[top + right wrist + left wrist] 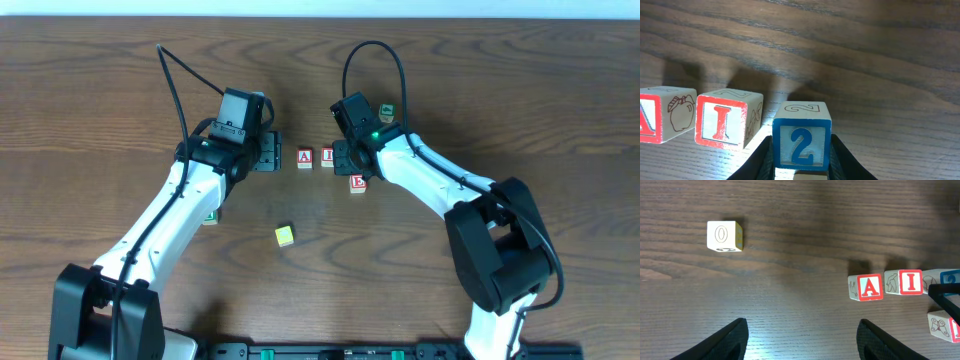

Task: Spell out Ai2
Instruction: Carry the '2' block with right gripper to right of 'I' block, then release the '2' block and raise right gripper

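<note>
Left gripper gapes wide, empty, near A block. A block: pale wood, red frame, red "A". I block just right of A block, red "I". 2 block, blue "2", further right of A block, pinched by right gripper.

Three wooden cubes stood upright in a row mid-worktop. The A block, red letter in a red border, was leftmost. The I block, likewise red, sat just right of it. The 2 block, blue numeral and border, stood just right again, flanked closely by the right hand.
</note>
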### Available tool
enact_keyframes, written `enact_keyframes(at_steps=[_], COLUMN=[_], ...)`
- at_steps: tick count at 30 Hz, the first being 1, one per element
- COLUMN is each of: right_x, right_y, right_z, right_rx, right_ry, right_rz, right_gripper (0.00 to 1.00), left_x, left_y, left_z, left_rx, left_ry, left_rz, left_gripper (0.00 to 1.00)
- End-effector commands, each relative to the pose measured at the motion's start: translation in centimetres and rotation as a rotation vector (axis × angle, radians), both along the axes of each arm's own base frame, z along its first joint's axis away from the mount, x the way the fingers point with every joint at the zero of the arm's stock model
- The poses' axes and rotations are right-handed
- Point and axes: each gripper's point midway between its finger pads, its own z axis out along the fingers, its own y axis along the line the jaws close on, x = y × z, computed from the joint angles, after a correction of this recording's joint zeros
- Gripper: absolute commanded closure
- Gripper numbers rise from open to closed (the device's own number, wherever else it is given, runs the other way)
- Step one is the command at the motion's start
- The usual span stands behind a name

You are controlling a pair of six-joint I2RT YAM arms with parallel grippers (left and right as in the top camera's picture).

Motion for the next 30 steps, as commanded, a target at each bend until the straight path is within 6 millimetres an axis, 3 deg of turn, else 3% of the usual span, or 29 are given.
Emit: enact_keyframes(at_steps=[1,5,30], right_x=[0.08,0.09,0.81], right_y=[0.34,0.35,0.09], right_z=[-0.34,-0.33,-0.09], right_rx=[0.0,0.001,-0.006], right_ry=[0.0,-0.001,-0.033], right_rz=[-0.011,-0.011,-0.041], right_gripper=[0.83,0.64,0.62], left_x=[0.78,0.76,0.74], left_y=[0.33,0.35,0.35], left_z=[0.65,0.63,0.62], left_rx=[0.022,0.023,0.023], left_ry=[-0.021,-0.02,-0.019], left_rz=[0.001,0.001,0.001], left_gripper=[0.29,0.29,0.29])
